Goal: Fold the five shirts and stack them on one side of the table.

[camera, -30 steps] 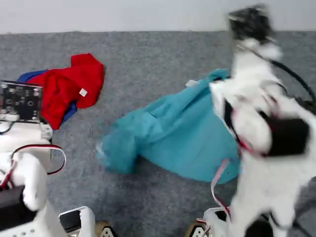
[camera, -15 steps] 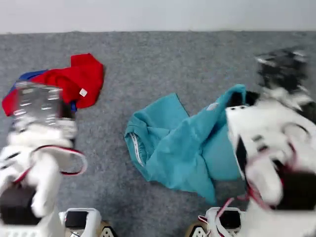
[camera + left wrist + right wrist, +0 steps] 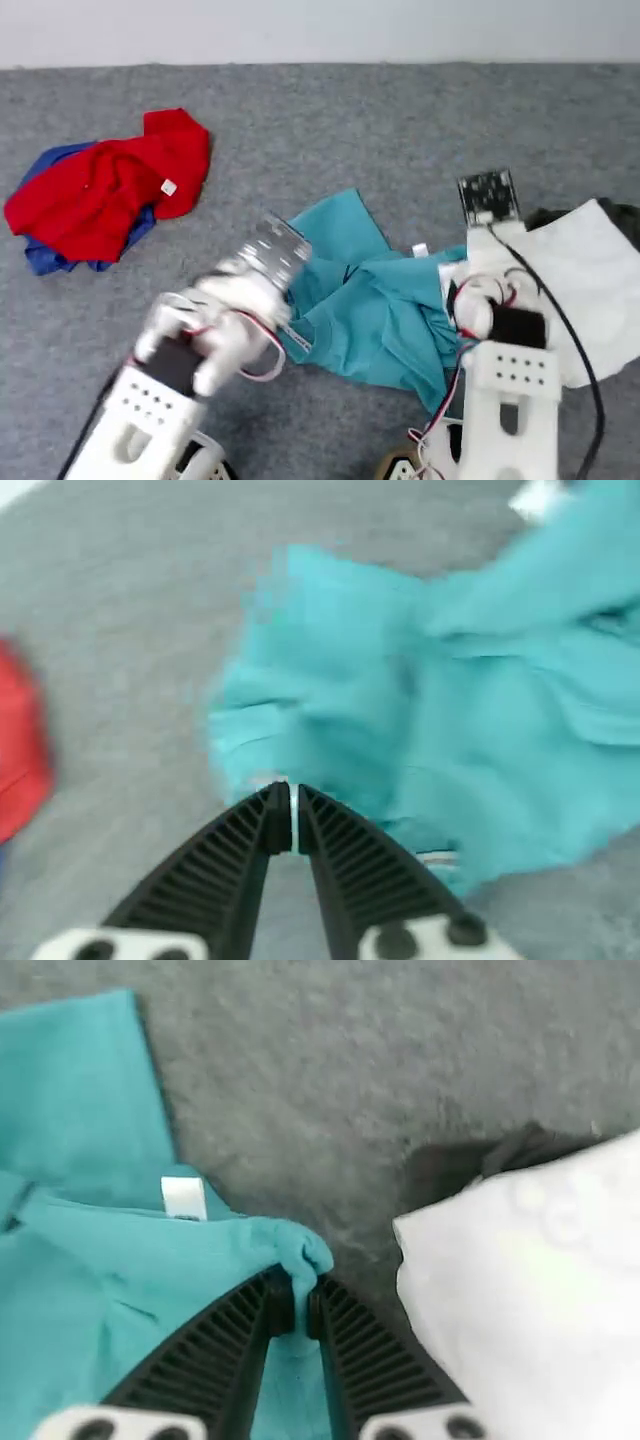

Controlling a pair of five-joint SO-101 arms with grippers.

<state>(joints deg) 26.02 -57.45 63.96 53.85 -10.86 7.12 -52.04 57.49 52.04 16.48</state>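
teal shirt (image 3: pixel 375 310) sits crumpled mid-table (image 3: pixel 400 130), toward the near edge, bunched into loose folds with a white label (image 3: pixel 183 1198) showing on its far side. one fold on its right side is pinched between the closed fingers of the right gripper (image 3: pixel 298 1305). over by the left edge, the red shirt (image 3: pixel 110 185) lies in a rumpled heap, small white tag (image 3: pixel 168 187) up, on top of a blue shirt (image 3: pixel 45 258) peeking out beneath it. by the right edge, the white shirt (image 3: pixel 590 270) lies in a soft pile just beside the teal one, a dark garment (image 3: pixel 500 1155) poking out at its far side.
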